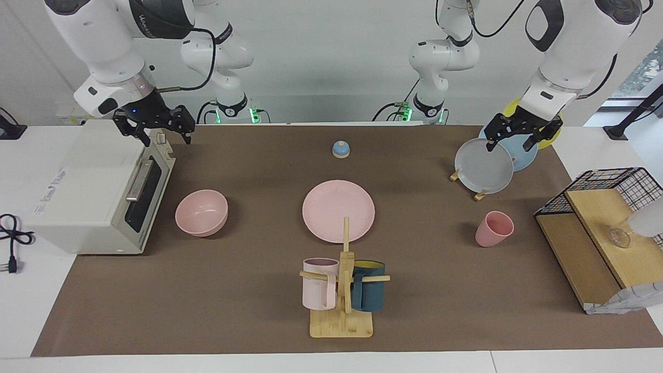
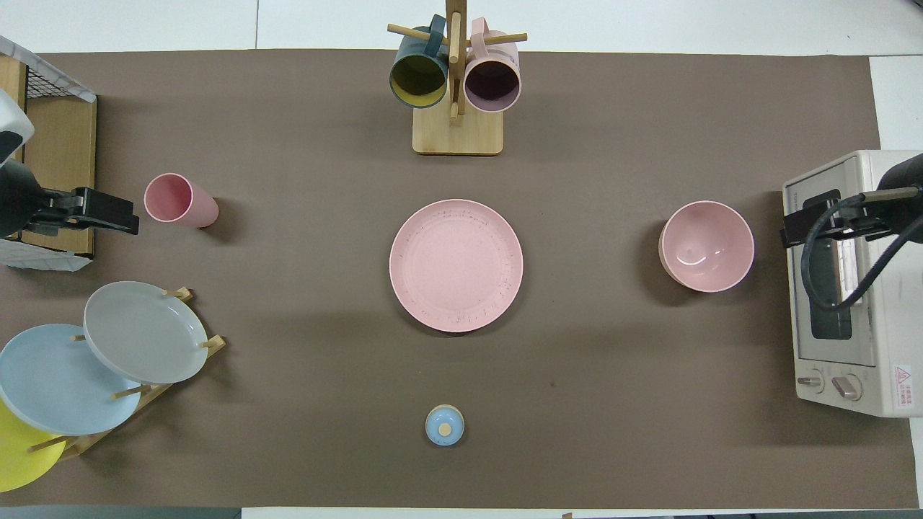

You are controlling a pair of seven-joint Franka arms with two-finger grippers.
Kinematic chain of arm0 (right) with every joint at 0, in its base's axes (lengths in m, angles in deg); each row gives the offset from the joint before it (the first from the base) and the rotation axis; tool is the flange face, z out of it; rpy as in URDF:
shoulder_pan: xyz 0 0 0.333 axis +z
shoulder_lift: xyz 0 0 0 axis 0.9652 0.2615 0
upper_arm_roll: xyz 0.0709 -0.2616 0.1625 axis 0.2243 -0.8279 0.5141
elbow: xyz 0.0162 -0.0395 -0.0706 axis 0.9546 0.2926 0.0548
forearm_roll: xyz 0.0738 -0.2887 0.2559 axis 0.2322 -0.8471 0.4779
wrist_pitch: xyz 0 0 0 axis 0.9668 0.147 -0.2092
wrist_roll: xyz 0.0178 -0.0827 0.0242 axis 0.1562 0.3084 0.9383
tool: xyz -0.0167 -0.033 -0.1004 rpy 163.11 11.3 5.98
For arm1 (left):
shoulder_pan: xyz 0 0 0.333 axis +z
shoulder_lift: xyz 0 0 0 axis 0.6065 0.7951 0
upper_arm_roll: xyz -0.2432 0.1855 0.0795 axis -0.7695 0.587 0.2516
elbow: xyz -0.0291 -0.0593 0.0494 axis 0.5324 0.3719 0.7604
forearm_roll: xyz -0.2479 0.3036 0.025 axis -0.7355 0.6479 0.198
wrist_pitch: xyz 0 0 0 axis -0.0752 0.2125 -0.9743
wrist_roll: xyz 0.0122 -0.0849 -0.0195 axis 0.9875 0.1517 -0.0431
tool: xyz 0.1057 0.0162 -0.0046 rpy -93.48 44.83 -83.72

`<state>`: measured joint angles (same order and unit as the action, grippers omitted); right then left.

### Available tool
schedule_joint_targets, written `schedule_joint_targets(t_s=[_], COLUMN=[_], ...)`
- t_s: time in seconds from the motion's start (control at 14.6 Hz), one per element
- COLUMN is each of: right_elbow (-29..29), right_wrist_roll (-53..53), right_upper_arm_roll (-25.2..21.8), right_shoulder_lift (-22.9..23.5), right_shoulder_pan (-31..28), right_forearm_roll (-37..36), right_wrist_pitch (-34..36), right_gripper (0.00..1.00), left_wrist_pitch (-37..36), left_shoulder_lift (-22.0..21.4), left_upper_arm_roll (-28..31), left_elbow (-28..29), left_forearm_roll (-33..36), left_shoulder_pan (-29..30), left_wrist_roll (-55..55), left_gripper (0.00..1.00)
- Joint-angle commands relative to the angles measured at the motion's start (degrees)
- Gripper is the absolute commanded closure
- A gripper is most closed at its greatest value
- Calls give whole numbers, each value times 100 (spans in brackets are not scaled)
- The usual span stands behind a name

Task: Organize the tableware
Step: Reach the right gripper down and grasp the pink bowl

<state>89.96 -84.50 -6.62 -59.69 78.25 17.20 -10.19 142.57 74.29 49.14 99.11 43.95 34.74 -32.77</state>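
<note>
White table (image 1: 20,290) under brown mat (image 1: 233,290), pale wall (image 1: 321,52), window (image 1: 639,72) at one corner

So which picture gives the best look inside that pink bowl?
The overhead view: it looks almost straight down into the pink bowl, showing its whole round rim and bare inside. The facing view shows the bowl slantwise, so you see its rounded outer side and only part of the inside.

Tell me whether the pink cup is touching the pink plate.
Apart. The overhead view shows the cup toward the left arm's end of the table, with a wide stretch of bare brown mat between it and the plate at the middle.
</note>
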Motion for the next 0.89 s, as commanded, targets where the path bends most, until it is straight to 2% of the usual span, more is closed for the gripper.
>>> schedule_joint_targets(t_s=[0.0,0.14,0.34,0.68,0.82], right_elbow=[-33,141,589,2354,2646], right_wrist_roll=[162,162,83,22,22], right_upper_arm_roll=[40,41,41,41,41], right_shoulder_lift=[-8,-69,-61,203,448], right_shoulder_pan=[-33,124,554,784,784], right_forearm_roll=[174,183,183,183,183], right_wrist_pitch=[26,-157,-1034,-3230,-3768], right_gripper=[0,0,0,0,0], left_wrist_pitch=[54,54,54,54,45], left_shoulder_lift=[-123,-123,-123,-123,-123], left_upper_arm_roll=[18,18,18,18,18], left_elbow=[156,156,156,156,156], left_forearm_roll=[-63,-63,-63,-63,-63], left_shoulder_pan=[14,14,14,14,6], left_wrist_roll=[-20,-20,-20,-20,-20], left_gripper=[0,0,0,0,0])
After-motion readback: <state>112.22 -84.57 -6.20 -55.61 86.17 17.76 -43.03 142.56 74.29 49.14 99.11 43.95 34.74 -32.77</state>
